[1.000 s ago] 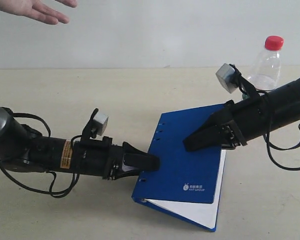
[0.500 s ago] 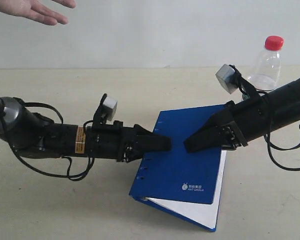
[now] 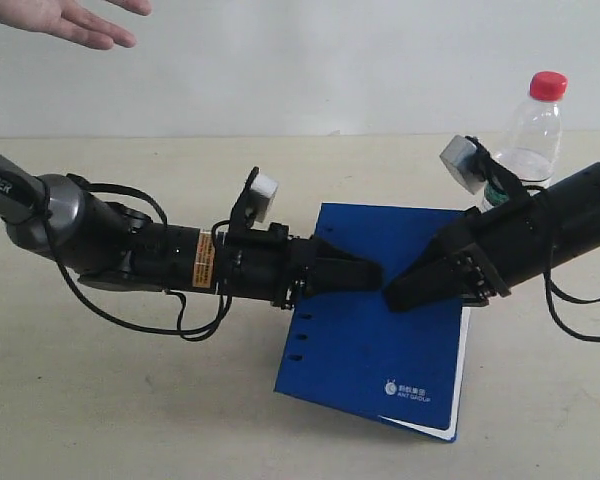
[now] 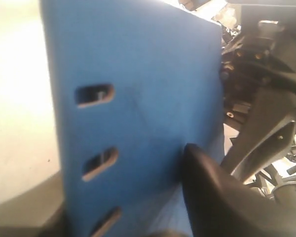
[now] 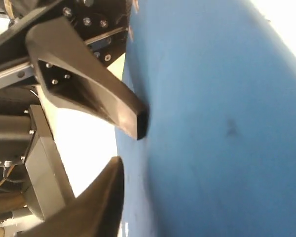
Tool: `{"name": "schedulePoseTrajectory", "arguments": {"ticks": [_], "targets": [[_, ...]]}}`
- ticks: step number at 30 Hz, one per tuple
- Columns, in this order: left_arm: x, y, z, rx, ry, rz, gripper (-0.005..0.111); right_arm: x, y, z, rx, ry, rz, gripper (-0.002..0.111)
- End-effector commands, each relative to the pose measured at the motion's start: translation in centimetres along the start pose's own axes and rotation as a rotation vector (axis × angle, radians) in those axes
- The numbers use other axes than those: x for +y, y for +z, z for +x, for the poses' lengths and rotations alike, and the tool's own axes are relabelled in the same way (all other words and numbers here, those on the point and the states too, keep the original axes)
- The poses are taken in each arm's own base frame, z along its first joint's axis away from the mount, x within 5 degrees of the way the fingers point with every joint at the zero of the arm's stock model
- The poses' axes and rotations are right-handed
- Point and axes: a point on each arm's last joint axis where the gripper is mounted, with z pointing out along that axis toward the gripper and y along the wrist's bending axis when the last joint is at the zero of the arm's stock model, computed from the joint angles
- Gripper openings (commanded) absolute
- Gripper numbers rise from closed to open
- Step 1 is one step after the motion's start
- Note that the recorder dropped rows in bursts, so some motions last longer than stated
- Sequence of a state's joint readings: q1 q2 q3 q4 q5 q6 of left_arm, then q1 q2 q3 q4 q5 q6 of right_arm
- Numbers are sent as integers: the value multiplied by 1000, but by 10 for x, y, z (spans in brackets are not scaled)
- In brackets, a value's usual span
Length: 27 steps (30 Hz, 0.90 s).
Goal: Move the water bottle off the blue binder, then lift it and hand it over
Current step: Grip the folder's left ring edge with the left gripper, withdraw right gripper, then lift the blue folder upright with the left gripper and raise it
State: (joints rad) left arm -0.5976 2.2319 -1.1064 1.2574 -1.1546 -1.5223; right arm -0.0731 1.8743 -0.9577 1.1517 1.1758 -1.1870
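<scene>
Blue binder (image 3: pixel 370 340), seemingly white logo (image 3: pixel 412 390); clear red-capped bottle (image 3: pixel 535 135)

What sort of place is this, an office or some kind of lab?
Probably a robotics test bench rather than an office: two black robot arms work on a plain table against a blank wall, with a blue binder and a water bottle as props.

Black arms (image 3: pixel 130 250), looped black cables (image 3: pixel 150 330), orange label (image 3: pixel 204 262), grey camera blocks (image 3: pixel 461 163)
</scene>
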Motion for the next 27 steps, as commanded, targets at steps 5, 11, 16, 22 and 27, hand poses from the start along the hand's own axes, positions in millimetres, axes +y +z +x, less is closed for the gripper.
{"name": "schedulePoseTrajectory", "arguments": {"ticks": [5,11,16,22,27], "targets": [[8,-27,-16,-39,29,26,5,3,-1,15,180,-53,27,55],[25,-62,-28,-104,17,-30,5,16,-16,20,255,-67,128,55],[6,-74,-32,25,154,-52,5,43,-43,26,288,-21,304,55],[-30,-93,-58,34,390,-283,5,86,-70,29,184,-94,400,46],[-70,-112,-78,-8,554,-412,5,126,-97,44,100,-178,537,0]]}}
